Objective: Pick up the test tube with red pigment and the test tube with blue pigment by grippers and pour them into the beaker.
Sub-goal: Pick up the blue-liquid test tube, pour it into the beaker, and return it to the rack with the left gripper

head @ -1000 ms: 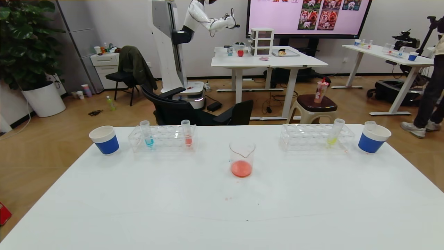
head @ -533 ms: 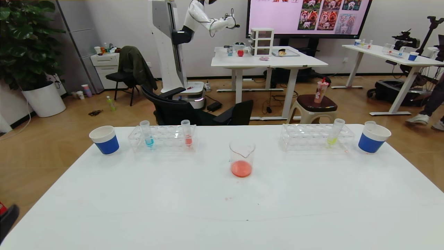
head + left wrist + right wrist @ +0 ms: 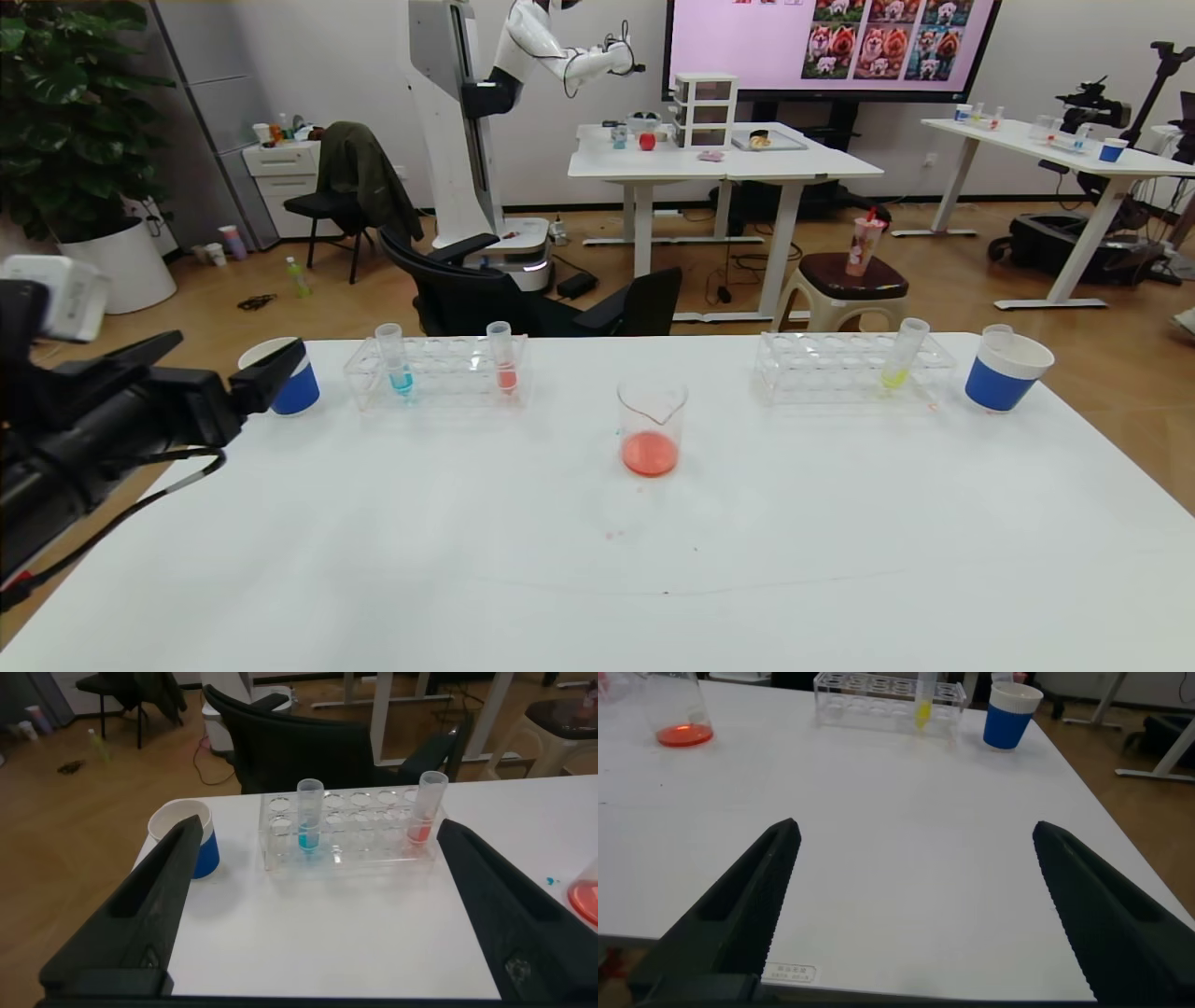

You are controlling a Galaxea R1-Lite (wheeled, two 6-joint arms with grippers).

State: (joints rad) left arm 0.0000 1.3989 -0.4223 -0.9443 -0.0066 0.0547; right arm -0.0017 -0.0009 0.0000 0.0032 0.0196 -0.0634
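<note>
My left tool (image 3: 229, 378) is matte black with wedge-shaped fingers, a light-grey box, and probably one thin black cable.

Bright, even room light from above, soft faint shadows under things on the white table (image 3: 840, 523), glowing screen (image 3: 822, 37) at the back, edges bent outward, wrist views dimmer and a bit fuzzy

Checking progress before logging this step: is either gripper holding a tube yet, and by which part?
Nothing is held. The left gripper is open short of the rack; the right gripper is open over bare table.
</note>
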